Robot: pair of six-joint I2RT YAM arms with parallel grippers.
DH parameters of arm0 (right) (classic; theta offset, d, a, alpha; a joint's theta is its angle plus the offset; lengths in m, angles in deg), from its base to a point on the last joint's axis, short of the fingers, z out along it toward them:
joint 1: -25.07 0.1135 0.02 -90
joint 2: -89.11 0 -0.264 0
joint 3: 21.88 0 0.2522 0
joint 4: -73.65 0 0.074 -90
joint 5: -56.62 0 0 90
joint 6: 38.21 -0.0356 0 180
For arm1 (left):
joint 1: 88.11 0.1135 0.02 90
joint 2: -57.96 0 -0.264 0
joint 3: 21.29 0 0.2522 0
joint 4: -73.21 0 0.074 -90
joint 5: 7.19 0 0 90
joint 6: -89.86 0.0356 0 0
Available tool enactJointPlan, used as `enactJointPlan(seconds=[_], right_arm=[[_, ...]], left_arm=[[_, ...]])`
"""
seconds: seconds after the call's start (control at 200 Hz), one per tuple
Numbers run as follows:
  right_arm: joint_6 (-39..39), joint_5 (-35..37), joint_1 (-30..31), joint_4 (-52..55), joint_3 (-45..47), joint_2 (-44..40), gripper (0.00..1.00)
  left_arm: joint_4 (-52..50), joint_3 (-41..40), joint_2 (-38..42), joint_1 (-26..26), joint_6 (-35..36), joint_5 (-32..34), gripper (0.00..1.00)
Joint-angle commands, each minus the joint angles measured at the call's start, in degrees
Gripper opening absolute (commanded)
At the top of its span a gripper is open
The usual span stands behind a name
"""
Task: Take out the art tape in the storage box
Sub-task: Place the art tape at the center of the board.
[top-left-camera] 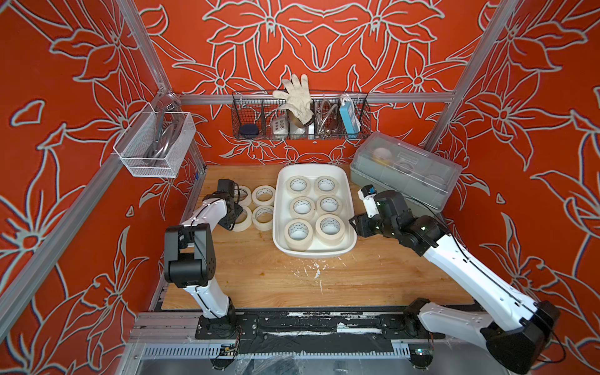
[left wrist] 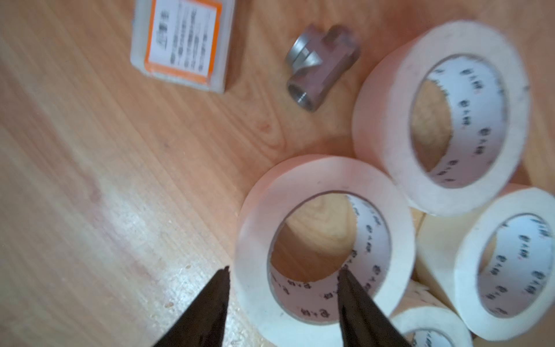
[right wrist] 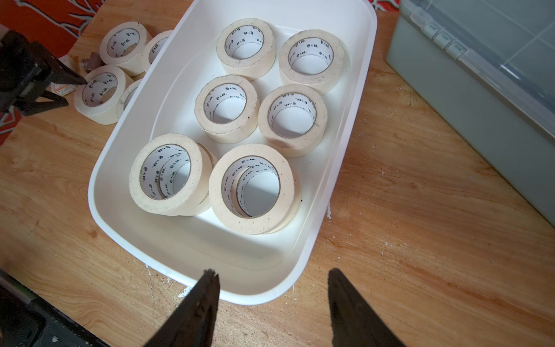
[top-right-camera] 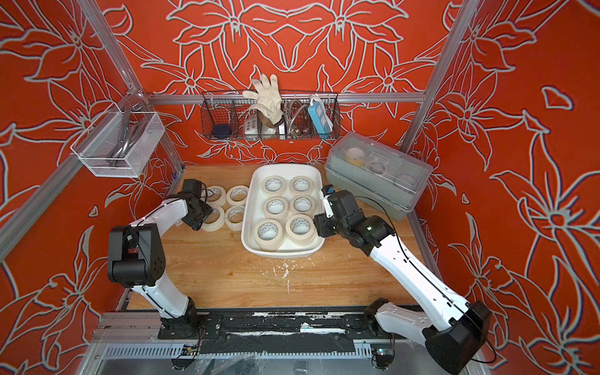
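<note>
storage box (top-left-camera: 313, 252): glossy white plastic tub with rounded corners, mid-table toward 12 o'clock. art tape (top-left-camera: 302, 206) sits in it at six spots, two columns by three rows. The pair at the 6 o'clock end is two rolls high. Four more rolls (top-left-camera: 263, 194) lie flat on the wooden table (top-left-camera: 259, 282) at the box's 9 o'clock, a tight 2x2 block just beside the rim. The rolls are matte cream rings with white cores and small dark print.

left gripper (left wrist: 283, 269): jaws apart, above and just beside one outer table roll, with neither finger in the core. It grips nothing; that view is blurred. left arm (top-left-camera: 207, 211) covers part of the two outer table rolls in both top views.

right gripper (right wrist: 272, 271): jaws apart, empty, at the box's 4 o'clock rim.

Around:
- Grey-green lidded box (top-left-camera: 406, 168) with a translucent lid, at 2 o'clock, close behind the right gripper.
- Metal tee fitting (left wrist: 322, 67) and clear case (left wrist: 180, 45) with an orange label, just beside the table rolls.
- Black wire basket (top-left-camera: 246, 110) on the back wall at 12 o'clock, with a knit glove (top-left-camera: 297, 97) sticking out.
- White mesh basket (top-left-camera: 152, 146) at 10 o'clock.
- White flecks (top-left-camera: 316, 271) on the wood at the box's 6 o'clock.
</note>
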Motion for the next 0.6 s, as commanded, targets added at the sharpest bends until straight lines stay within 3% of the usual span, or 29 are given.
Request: enactJointPlan(seconds=[0.0, 0.165, 0.31, 0.596], right_arm=[[0.9, -0.5, -0.4, 0.6, 0.7, -0.7, 0.62], [0.9, -0.8, -0.5, 0.6, 0.6, -0.7, 0.62], [0.9, -1.2, -0.6, 0.0, 0.6, -0.2, 0.62], [1.4, -1.8, -0.8, -0.5, -0.5, 2.5, 0.62]], left_arm=[[-6.0, 2.6, 3.3, 0.2, 3.4, 2.7, 0.67], [-7.6, 1.2, 9.1, 0.1, 4.9, 2.1, 0.81], [-10.5, 0.4, 13.5, -0.9, 6.4, -0.7, 0.86], [-13.2, -1.7, 23.8, -9.6, 10.7, -1.4, 0.99]])
